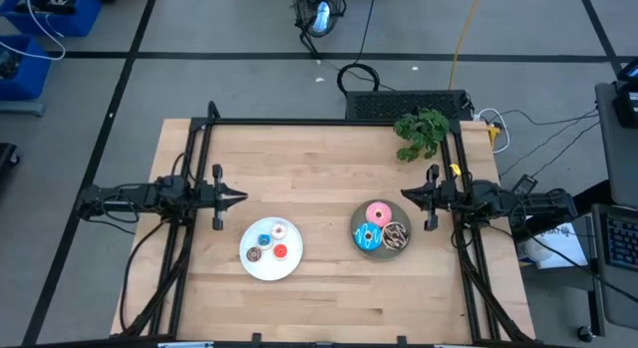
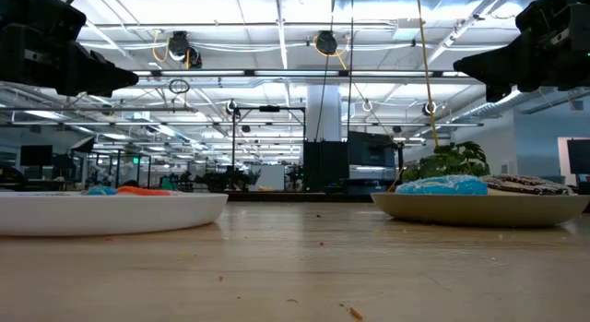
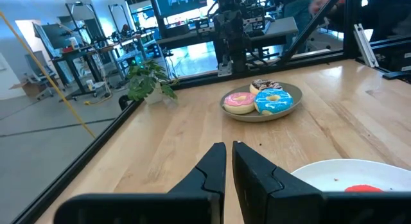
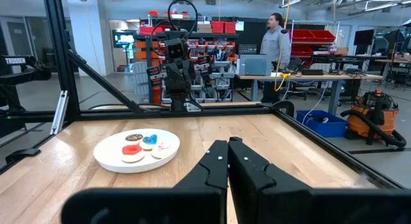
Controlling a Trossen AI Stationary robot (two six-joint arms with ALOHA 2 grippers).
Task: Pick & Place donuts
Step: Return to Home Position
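Only one word can be read. It is TROSSEN, in white capital letters. It stands on a dark machine part [image 4: 17,60] at the edge of the right wrist view, off to the side of the bench [image 4: 257,134]. In the left wrist view, a bright screen [image 3: 183,2] in the room behind the bench shows big light letters. The picture's edge cuts them off, so they cannot be read. Any other writing in the room is too small to tell.

Both arms are held level at the table's [image 1: 319,154] side edges, with the left gripper [image 1: 239,197] and right gripper [image 1: 406,195] closed and pointed inward.
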